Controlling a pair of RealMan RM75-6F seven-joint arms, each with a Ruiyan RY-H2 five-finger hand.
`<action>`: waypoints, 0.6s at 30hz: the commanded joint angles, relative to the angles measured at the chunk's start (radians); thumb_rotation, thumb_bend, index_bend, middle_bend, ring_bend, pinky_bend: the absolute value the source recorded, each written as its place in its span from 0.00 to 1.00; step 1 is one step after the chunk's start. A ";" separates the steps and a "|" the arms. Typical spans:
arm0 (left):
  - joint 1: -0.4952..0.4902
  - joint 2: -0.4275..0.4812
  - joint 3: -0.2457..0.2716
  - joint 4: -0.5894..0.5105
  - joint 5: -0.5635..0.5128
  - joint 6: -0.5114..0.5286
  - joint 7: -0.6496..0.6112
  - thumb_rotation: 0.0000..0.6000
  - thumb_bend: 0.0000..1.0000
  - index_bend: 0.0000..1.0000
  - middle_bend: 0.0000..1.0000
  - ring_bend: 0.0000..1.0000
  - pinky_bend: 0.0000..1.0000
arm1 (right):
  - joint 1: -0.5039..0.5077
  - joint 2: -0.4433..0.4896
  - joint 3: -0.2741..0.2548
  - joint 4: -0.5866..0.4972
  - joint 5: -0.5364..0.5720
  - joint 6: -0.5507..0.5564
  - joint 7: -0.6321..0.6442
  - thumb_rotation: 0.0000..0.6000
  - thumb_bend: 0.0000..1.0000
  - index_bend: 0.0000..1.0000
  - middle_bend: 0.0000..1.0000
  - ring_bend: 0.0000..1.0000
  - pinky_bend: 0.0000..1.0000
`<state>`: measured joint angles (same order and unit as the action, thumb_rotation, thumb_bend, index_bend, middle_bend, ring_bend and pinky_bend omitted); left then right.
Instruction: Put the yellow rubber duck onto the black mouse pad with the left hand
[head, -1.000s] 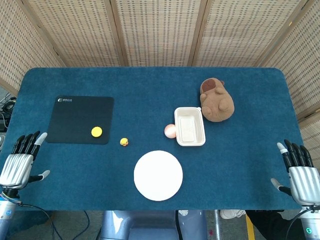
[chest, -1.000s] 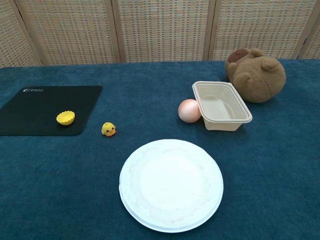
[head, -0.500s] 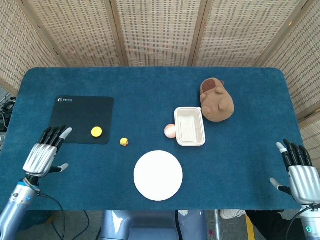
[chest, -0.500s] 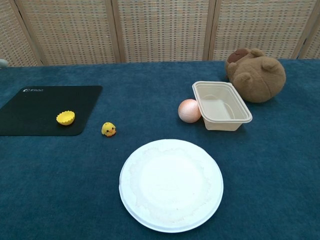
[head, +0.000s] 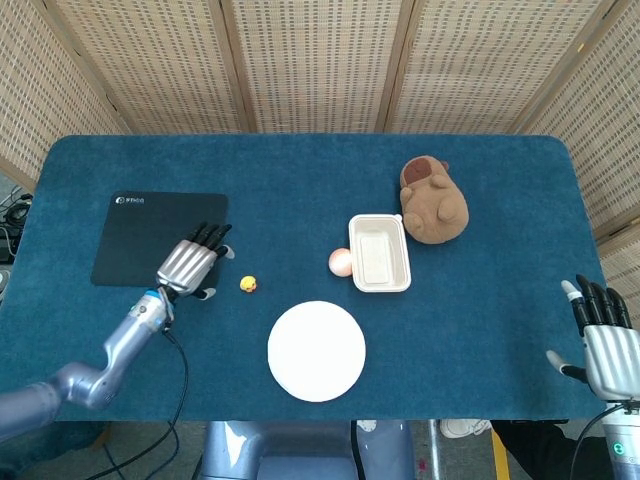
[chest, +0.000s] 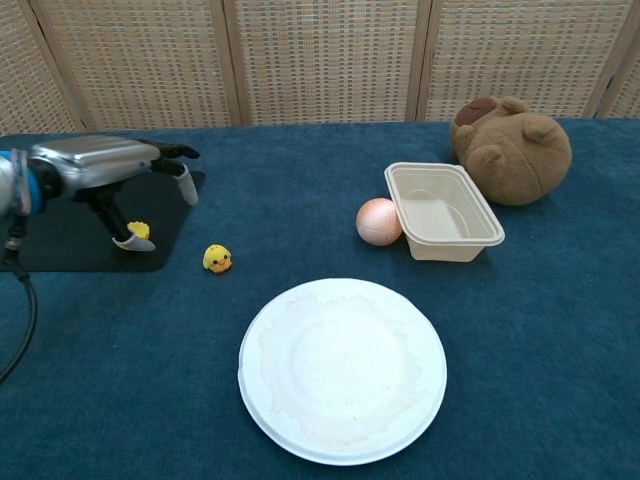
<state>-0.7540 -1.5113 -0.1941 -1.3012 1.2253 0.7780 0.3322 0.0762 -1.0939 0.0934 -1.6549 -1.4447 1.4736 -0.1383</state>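
Silver left hand (head: 188, 265), black fingertips, blue wrist band.

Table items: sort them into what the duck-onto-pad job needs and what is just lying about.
Needed: duck, mouse pad, left hand.

Lying about: yellow cup on the pad, white plate, pink ball, beige tray, brown plush toy, right hand idle at the table edge.

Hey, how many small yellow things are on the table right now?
2. The yellow rubber duck sits on the blue cloth beside the black mouse pad; a yellow cup-shaped piece lies on the pad, partly hidden under the left hand.
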 joint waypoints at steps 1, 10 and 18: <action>-0.064 -0.081 -0.017 0.080 -0.057 -0.052 0.059 1.00 0.21 0.31 0.00 0.00 0.00 | 0.003 -0.006 0.001 0.010 -0.001 -0.002 0.000 1.00 0.00 0.06 0.00 0.00 0.00; -0.100 -0.137 0.001 0.131 -0.085 -0.073 0.080 1.00 0.22 0.31 0.00 0.00 0.00 | 0.005 -0.009 0.016 0.024 0.029 -0.006 0.010 1.00 0.00 0.06 0.00 0.00 0.00; -0.107 -0.141 0.023 0.135 -0.096 -0.079 0.081 1.00 0.25 0.36 0.00 0.00 0.00 | 0.010 -0.012 0.015 0.030 0.035 -0.017 0.010 1.00 0.00 0.06 0.00 0.00 0.00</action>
<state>-0.8596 -1.6515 -0.1724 -1.1677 1.1309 0.7007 0.4123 0.0857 -1.1056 0.1081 -1.6253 -1.4100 1.4565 -0.1286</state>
